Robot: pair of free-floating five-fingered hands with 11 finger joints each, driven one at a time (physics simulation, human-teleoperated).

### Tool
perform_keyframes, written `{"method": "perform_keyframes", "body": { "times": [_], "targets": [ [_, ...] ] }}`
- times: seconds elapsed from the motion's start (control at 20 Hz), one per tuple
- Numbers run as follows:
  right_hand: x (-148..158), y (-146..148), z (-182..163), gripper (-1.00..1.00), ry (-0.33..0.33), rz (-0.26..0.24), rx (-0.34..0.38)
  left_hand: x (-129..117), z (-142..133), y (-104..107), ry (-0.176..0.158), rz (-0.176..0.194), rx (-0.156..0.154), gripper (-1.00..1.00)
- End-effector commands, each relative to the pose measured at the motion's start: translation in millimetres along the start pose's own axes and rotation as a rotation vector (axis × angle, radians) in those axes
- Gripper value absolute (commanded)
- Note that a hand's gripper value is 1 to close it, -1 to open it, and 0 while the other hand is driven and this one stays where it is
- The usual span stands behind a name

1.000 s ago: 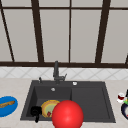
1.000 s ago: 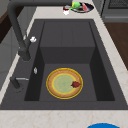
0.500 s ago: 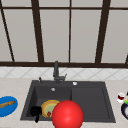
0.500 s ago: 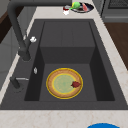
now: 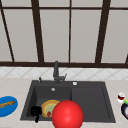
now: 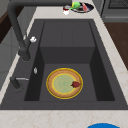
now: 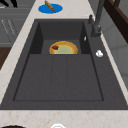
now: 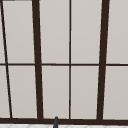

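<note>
1. The left hand shows in the front view at the near left corner of the sink, just left of the yellow plate.
2. Its fingers look curled, one pointing down, with nothing seen between them; whether it touches the plate I cannot tell.
3. The yellow plate lies flat on the floor of the sink's deep left basin, with a small dark red piece resting on its rim.
4. A large red ball shows in the front view before the sink's near edge, covering part of the plate.
5. A blue plate with a brown stick-like thing lies on the bench left of the sink.
6. The faucet stands behind the basin.
7. A dark dish and a small red-and-white cup sit on the bench at the right.
</note>
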Motion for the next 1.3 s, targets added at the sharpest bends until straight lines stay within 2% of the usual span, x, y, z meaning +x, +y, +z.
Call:
{"method": "perform_keyframes", "body": {
  "times": [0.0, 0.2, 0.4, 0.45, 0.5, 0.55, 0.8, 0.95, 1.05, 1.1, 1.25],
  "targets": [
    [1.0, 7.2, -13.0, -1.0, 0.069, -0.104, 0.0, 0.0, 0.0, 0.0, 0.0, 0.0, 0.0, 0.0],
    [-0.2, 14.5, -25.1, -1.0, 0.122, -0.124, -0.02, 0.0, 0.0, 0.0, 0.0, 0.0, 0.0, 0.0],
    [-0.6, 24.8, -41.3, -1.0, 0.12, -0.157, 0.025, 0.0, 0.0, 0.0, 0.0, 0.0, 0.0, 0.0],
    [-1.4, 28.0, -44.9, -1.0, 0.124, -0.133, 0.014, 0.0, 0.0, 0.0, 0.0, 0.0, 0.0, 0.0],
    [-1.2, 26.9, -44.8, -1.0, 0.145, -0.022, 0.036, 0.0, 0.0, 0.0, 0.0, 0.0, 0.0, 0.0],
    [-0.9, 32.5, -50.0, -1.0, 0.14, -0.007, 0.028, 0.0, 0.0, 0.0, 0.0, 0.0, 0.0, 0.0],
    [13.2, 30.3, -72.9, -1.0, 0.108, -0.111, -0.073, 0.0, 0.0, 0.0, 0.0, 0.0, 0.0, 0.0],
    [11.8, 34.4, -74.3, -1.0, 0.129, -0.107, -0.111, 0.0, 0.0, 0.0, 0.0, 0.0, 0.0, 0.0],
    [10.5, 36.7, -70.6, -1.0, 0.147, -0.125, -0.147, 0.0, 0.0, 0.0, 0.0, 0.0, 0.0, 0.0],
    [8.4, 36.3, -67.4, 1.0, 0.154, -0.141, -0.161, 0.0, 0.0, 0.0, 0.0, 0.0, 0.0, 0.0],
    [5.0, 32.8, -63.5, 1.0, 0.158, -0.162, -0.278, 0.0, 0.0, 0.0, 0.0, 0.0, 0.0, 0.0]
  ]
}}
